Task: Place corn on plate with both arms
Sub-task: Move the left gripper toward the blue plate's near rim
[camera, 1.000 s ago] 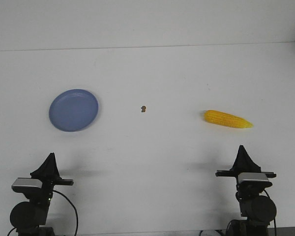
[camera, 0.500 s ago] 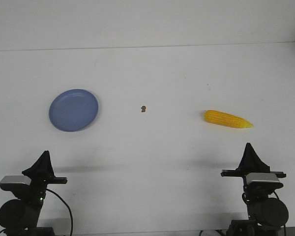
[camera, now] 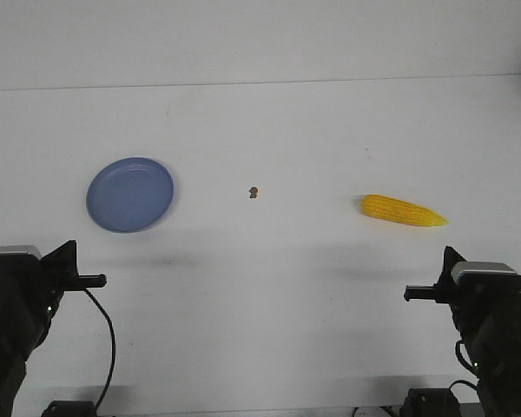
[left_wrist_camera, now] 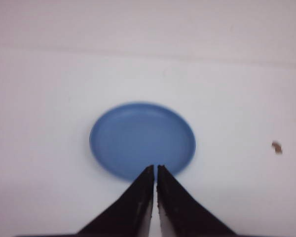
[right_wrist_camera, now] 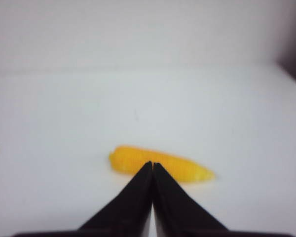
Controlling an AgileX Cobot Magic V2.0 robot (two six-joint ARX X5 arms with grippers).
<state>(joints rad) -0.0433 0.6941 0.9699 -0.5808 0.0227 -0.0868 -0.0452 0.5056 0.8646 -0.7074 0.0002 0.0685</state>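
Front view: the corn [camera: 402,210] — a yellow cob with rows of kernels, tapering to a point at its right end — lies right of centre on the white worktop [camera: 269,130], above and left of the right end effector [camera: 410,294] at the lower right edge. The round, shallow periwinkle plate [camera: 130,194] sits left of centre, above and right of the left end effector [camera: 100,280]. A small brown speck [camera: 254,191] lies between plate and corn. Wrist views: the left end effector [left_wrist_camera: 155,170] and the right end effector [right_wrist_camera: 152,167] each have black pointed fingers pressed together — pinching nothing.
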